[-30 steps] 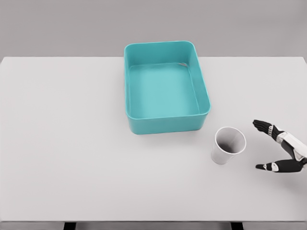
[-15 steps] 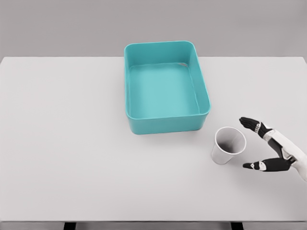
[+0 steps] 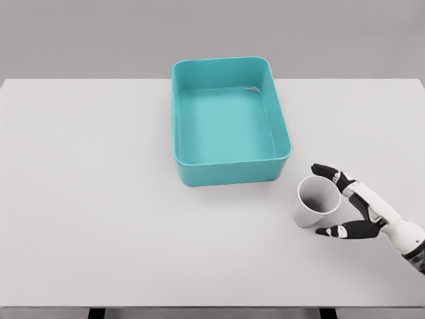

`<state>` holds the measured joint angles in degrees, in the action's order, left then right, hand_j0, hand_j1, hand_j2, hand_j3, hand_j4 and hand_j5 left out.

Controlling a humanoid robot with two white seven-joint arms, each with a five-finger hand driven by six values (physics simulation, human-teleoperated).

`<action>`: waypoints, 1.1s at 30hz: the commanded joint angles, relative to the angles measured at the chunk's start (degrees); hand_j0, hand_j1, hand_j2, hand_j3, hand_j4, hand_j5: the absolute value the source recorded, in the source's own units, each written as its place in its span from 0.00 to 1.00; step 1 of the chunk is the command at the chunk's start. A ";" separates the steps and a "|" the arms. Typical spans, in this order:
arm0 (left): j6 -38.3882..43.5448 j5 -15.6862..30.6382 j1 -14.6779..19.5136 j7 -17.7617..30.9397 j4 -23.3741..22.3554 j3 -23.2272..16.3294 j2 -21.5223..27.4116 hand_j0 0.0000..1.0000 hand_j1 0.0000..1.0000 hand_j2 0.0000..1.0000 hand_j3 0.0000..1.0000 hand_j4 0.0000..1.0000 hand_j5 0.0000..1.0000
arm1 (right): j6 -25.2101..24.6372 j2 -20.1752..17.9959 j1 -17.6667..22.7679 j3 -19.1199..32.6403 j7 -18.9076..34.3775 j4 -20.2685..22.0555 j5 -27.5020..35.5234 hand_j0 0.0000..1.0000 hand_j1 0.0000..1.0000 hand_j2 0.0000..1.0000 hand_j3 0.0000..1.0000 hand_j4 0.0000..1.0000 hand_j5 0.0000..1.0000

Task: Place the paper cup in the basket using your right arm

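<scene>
Right hand [image 3: 352,206] spread wide, flanking the upright paper cup [image 3: 317,201] near the table's [image 3: 99,199] right edge, basket [image 3: 229,171] just beyond

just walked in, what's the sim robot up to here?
The right hand is at the paper cup, fingers spread on either side of it but not closed on it yet. The cup stands upright on the white table, just off the near right corner of the teal basket, which holds nothing. So the grasp isn't made and the cup isn't lifted. The left arm isn't in view.
</scene>
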<state>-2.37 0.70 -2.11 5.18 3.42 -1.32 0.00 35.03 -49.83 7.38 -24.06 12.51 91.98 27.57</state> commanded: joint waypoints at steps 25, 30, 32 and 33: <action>0.00 0.01 0.00 0.01 0.01 0.00 0.00 1.00 1.00 1.00 1.00 1.00 1.00 | -0.03 2.55 -5.45 -4.24 -0.03 0.04 0.29 1.00 1.00 1.00 1.00 1.00 1.00; 0.00 0.01 0.00 0.01 0.01 0.00 0.00 1.00 1.00 1.00 1.00 1.00 1.00 | -0.03 2.55 -5.45 -4.24 -0.03 -0.05 0.29 0.86 0.86 0.86 0.86 0.86 0.86; 0.00 0.01 0.00 0.01 0.01 0.00 0.00 1.00 1.00 1.00 1.00 1.00 1.00 | -0.03 2.55 -5.36 -4.24 -0.03 -0.05 0.29 0.72 0.72 0.72 0.72 0.72 0.72; 0.00 0.01 0.00 0.01 0.01 0.00 0.00 1.00 1.00 1.00 1.00 1.00 1.00 | -0.03 2.55 -5.36 -4.24 -0.03 -0.05 0.29 0.67 0.67 0.67 0.67 0.67 0.67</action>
<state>-2.37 0.70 -2.11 5.18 3.43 -1.32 0.00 34.90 -47.24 1.93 -28.14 12.61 91.95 28.40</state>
